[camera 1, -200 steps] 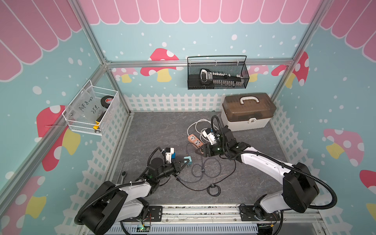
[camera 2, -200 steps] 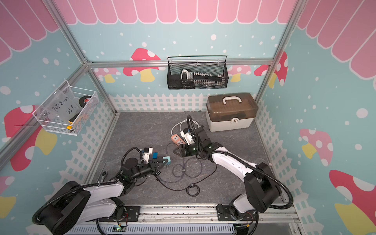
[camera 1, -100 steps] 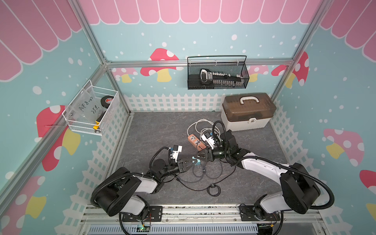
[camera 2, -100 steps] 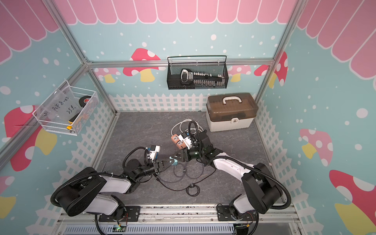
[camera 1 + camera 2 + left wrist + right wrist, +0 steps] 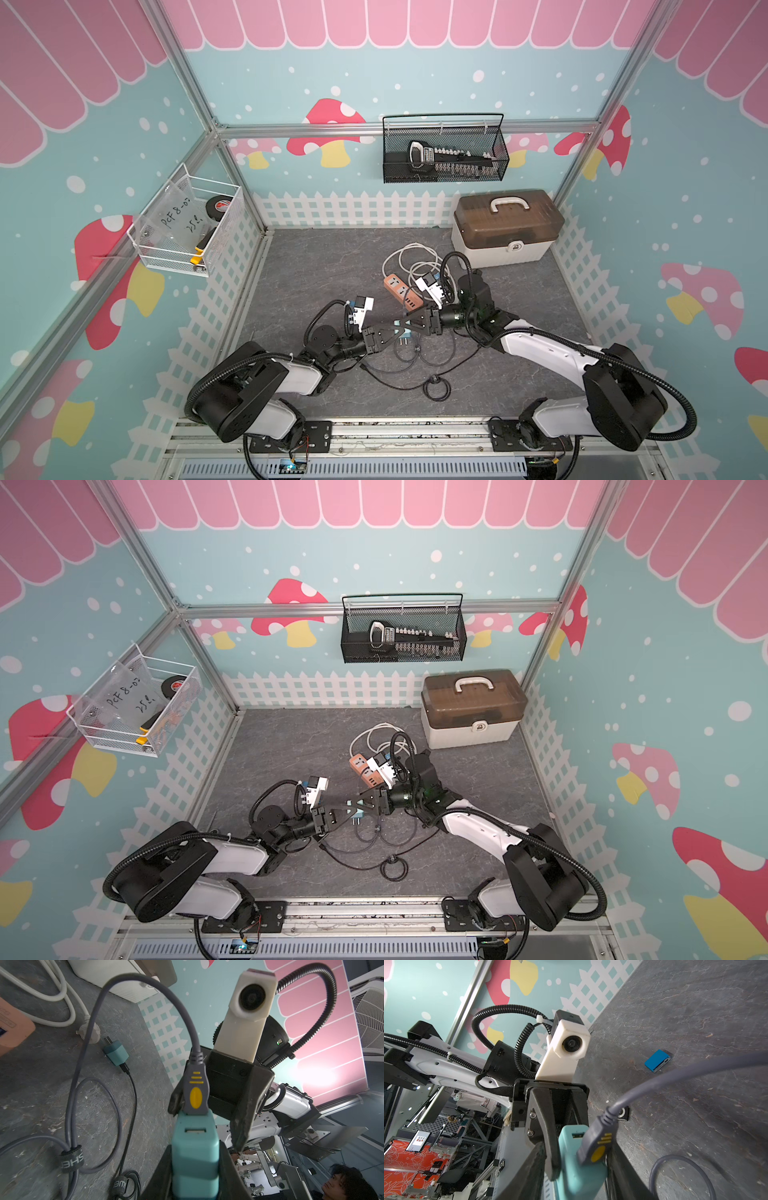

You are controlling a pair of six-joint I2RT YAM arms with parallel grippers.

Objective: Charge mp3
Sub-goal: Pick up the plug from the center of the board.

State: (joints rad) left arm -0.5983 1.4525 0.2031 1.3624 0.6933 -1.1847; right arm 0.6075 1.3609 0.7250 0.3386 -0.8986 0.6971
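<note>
Lying well apart from the left pincer (image 5: pixel 390 333), which clenches the teal adapter (image 5: pixel 195 1159), is the blue mp3 player (image 5: pixel 657 1060); whether the right pincer (image 5: pixel 413 323) grips the plug (image 5: pixel 195 1093) is unclear.

Left end effector (image 5: pixel 343 811) seemingly grips teal charger (image 5: pixel 357 811).

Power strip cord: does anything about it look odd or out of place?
Yes. Its white plug lies loose on the mat beside a second teal adapter, plugged into nothing, so the orange power strip looks unpowered.
</note>
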